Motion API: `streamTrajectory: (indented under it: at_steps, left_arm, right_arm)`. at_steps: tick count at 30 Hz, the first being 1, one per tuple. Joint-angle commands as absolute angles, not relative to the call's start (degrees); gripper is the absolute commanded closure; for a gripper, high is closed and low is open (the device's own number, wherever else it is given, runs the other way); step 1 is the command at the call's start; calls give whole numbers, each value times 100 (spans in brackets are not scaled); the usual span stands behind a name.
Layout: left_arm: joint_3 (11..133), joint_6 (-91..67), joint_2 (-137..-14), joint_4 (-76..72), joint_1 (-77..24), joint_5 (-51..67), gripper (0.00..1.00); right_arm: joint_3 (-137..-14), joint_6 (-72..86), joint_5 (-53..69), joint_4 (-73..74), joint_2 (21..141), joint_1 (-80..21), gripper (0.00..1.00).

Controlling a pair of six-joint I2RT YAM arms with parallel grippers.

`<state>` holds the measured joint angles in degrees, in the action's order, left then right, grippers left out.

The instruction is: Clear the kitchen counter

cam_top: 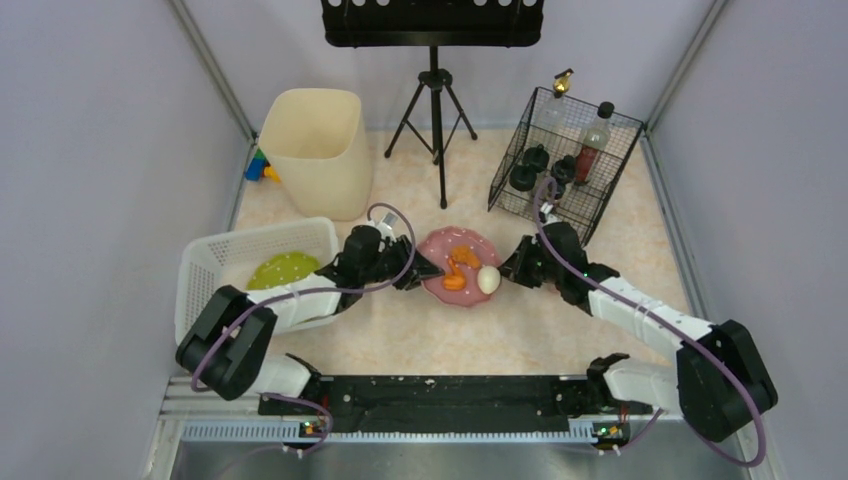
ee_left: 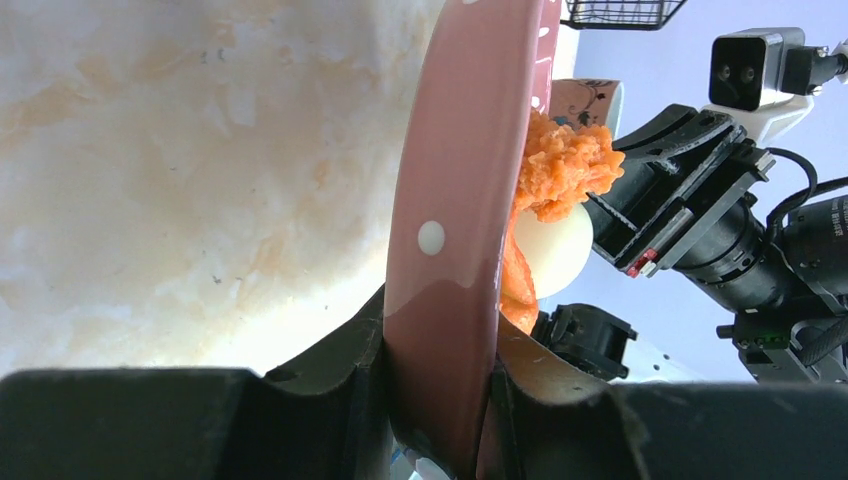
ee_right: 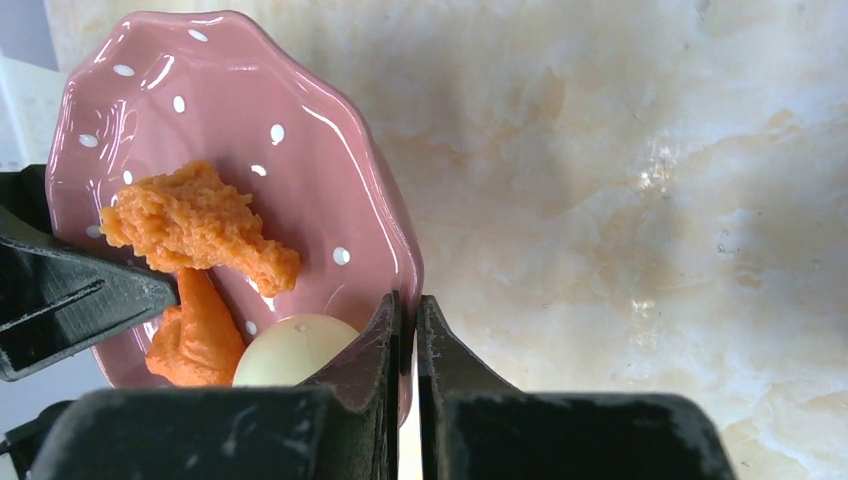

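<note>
A pink white-dotted plate (cam_top: 440,245) sits mid-counter on the pale marbled kitchen counter (cam_top: 450,330), carrying orange fried chicken pieces (cam_top: 458,268) and a white egg (cam_top: 488,280). My left gripper (cam_top: 420,268) is shut on the plate's left rim; the left wrist view shows the rim (ee_left: 460,150) pinched between the jaws of the left gripper (ee_left: 440,330). My right gripper (cam_top: 505,272) is shut on the right rim, next to the egg (ee_right: 285,350); the right wrist view shows the plate (ee_right: 250,100) with the right gripper (ee_right: 408,310) closed on its edge. Whether the plate is lifted I cannot tell.
A white slotted basket (cam_top: 215,265) holding a green plate (cam_top: 283,270) stands at the left. A beige bin (cam_top: 315,150) and coloured blocks (cam_top: 260,168) are at the back left. A tripod stand (cam_top: 435,110) is at the back centre. A black wire rack (cam_top: 570,160) with bottles is at the back right.
</note>
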<state>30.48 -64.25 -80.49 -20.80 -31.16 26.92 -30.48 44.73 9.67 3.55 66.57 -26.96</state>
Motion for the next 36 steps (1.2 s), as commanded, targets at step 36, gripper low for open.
streamTrajectory:
  at_steps: [36]
  left_arm:
    - [4995,-6926,-5691,-1307,-1351,1962,100]
  right_arm:
    - [-4298,3874,628,2231,5262,-2613,67]
